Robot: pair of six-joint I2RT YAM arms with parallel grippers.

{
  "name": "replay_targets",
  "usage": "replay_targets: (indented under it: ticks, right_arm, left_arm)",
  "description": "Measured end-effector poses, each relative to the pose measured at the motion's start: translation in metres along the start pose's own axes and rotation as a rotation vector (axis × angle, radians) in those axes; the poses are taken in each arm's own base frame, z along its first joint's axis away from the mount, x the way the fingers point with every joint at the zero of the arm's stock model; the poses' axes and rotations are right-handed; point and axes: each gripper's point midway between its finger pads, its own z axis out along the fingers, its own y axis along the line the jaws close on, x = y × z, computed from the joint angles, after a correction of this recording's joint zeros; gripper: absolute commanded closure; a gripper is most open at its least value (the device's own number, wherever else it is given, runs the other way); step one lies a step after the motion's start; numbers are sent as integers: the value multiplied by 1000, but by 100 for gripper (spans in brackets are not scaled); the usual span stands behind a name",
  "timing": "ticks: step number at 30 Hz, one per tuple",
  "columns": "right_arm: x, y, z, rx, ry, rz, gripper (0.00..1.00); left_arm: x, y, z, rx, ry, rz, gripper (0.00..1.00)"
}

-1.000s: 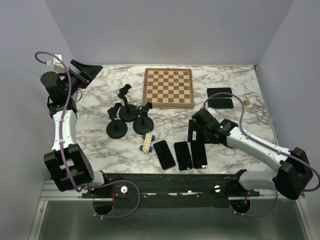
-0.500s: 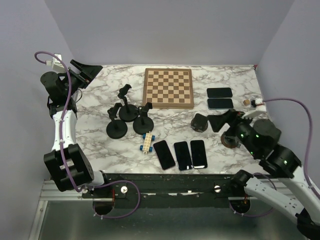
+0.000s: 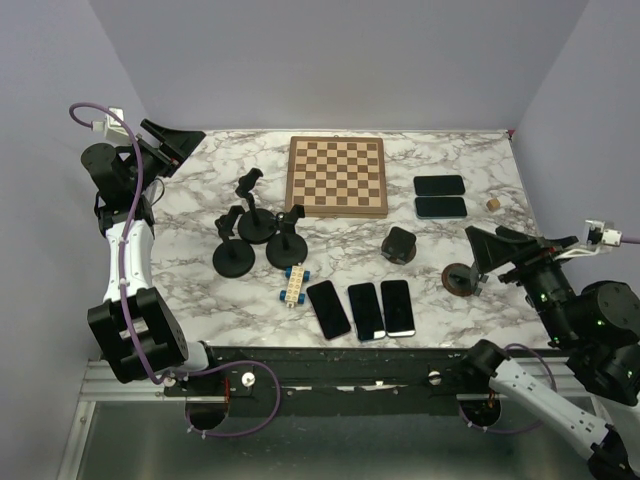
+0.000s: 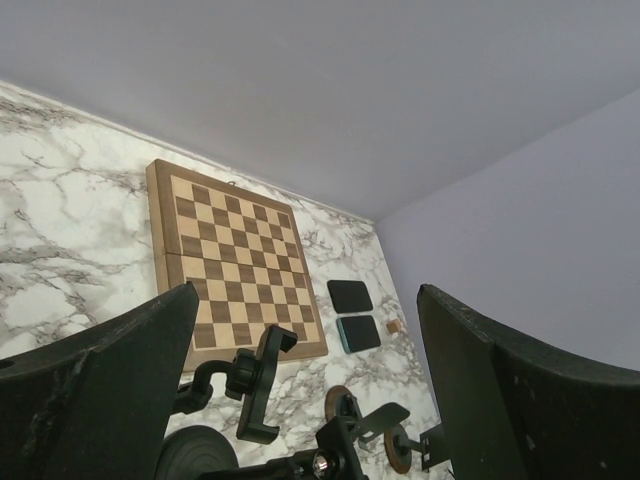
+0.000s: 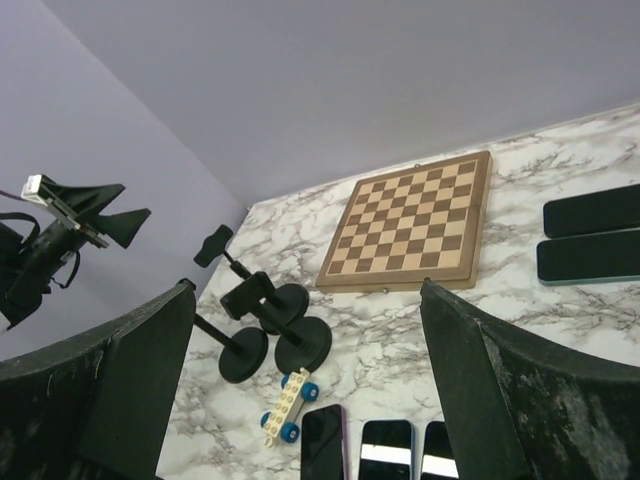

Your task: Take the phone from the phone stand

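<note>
Marble table — 3 plain lilac walls.

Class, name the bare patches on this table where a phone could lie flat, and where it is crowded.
Bare marble: left of the toy car, near the front edge; between chessboard and three-phone row; behind the two far-right phones. Crowded: the three-stand cluster, and around the small black stand.

Soft, even overhead light leaves only faint shadows on the white, grey-veined marble table, every view bright and sharp except the slightly soft near black jaws.
</note>
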Motion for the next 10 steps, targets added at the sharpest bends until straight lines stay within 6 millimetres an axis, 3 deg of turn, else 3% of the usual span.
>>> replay_targets:
  ticks: [10]
  right_arm:
    - [-13,-3,-10,-12,-65,12,0]
  left_arm:
    - [0,0,0,0,0,1,1]
